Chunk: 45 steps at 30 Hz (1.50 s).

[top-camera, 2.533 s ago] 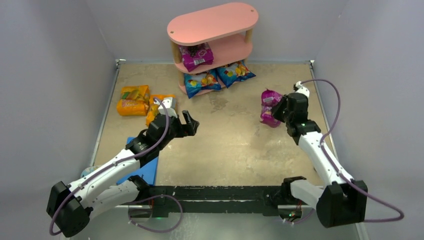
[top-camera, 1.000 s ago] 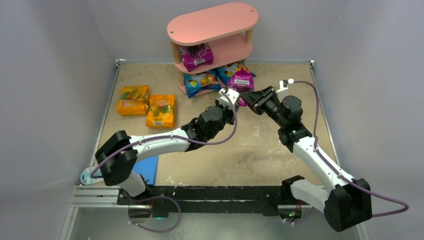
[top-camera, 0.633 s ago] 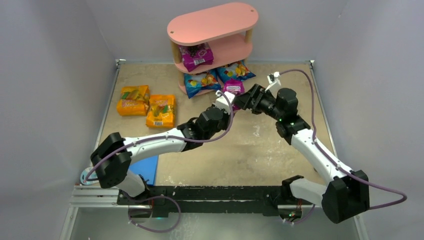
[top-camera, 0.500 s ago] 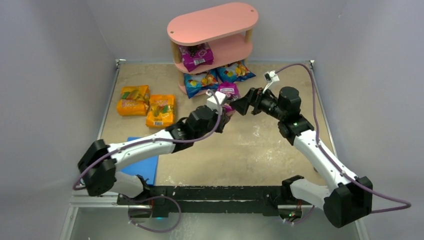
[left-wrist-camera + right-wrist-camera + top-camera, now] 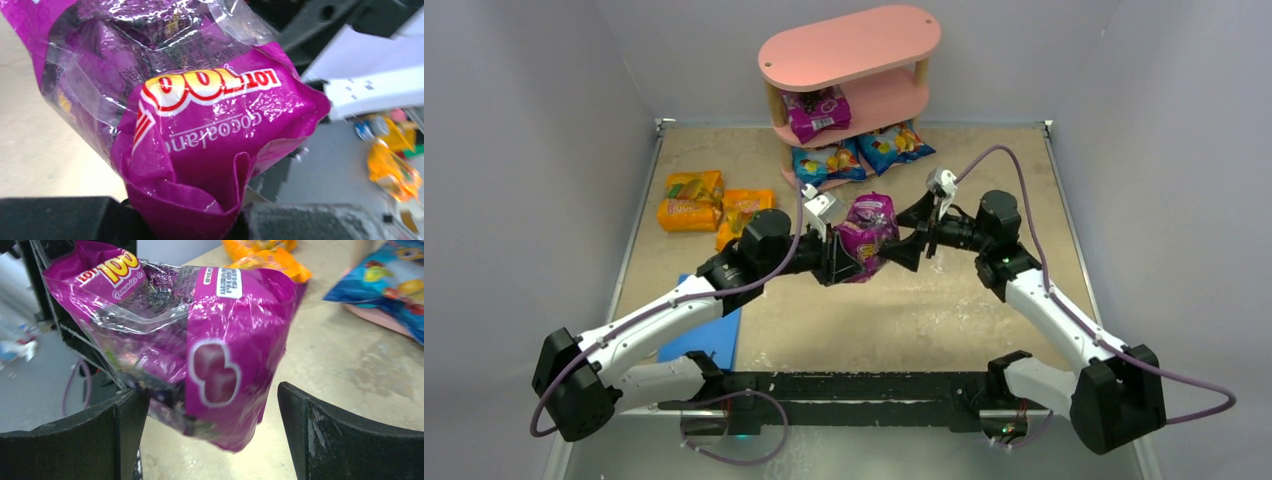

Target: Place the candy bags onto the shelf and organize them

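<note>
We are seeing the left fingers (image 5: 829, 258) clamping the crumpled top edge of the held purple bag (image 5: 866, 232), which is hanging upright in the air above the middle of the desk (image 5: 874, 320). The right fingers (image 5: 345, 440) are standing wide apart, one on each side of that bag and gripping nothing; whether they are brushing it we cannot tell.

The left arm is stretching long and low from the near left corner towards the middle, its wrist pointing rightward. The right arm is rising from the near right corner, bending its elbow by the right edge and turning its wrist leftward, so the two wrists are facing each other across the bag.

We are counting six candy bags. Two are purple: the held one and the shelved purple bag (image 5: 817, 112), which is lying on the middle board of the shelf (image 5: 849, 45) at the far edge. Two are blue: the first blue bag (image 5: 827, 160) and the second blue bag (image 5: 894, 146) are lying side by side on the bottom board. Two are orange: the first orange bag (image 5: 690, 200) and the second orange bag (image 5: 742, 203) are lying together near the left edge, the second partly behind the left arm.
</note>
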Each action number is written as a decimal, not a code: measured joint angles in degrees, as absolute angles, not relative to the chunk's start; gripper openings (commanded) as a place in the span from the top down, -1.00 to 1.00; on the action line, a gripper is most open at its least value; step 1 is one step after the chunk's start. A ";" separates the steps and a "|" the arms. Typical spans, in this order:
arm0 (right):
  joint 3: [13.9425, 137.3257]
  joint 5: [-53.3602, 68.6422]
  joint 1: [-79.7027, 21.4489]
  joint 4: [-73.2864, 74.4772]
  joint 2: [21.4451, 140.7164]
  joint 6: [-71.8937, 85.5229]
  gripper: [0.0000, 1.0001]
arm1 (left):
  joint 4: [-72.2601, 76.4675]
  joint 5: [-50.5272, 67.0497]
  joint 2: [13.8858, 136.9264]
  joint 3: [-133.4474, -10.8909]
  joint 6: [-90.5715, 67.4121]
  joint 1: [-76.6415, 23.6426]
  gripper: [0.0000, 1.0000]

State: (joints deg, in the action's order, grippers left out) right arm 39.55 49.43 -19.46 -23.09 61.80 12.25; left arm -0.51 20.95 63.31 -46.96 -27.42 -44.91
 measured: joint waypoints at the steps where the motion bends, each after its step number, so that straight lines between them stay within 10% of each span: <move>1: 39.53 51.57 -19.49 -23.51 62.43 12.14 -0.98 | -0.49 23.51 62.85 -46.83 -27.38 -45.08 1.00; 33: 32.58 76.69 -16.16 -40.45 57.71 28.64 -0.96 | 4.16 57.45 59.55 -45.25 -6.68 -44.75 1.00; 45: 33.10 78.41 -20.40 -44.60 58.30 31.55 -0.62 | 5.02 60.97 63.02 -46.98 -4.82 -44.75 1.00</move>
State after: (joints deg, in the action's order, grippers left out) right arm 33.10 78.41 -20.40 -44.60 58.30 31.55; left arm 5.02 60.97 63.02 -46.98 -4.82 -44.75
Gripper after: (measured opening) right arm 0.883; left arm 0.177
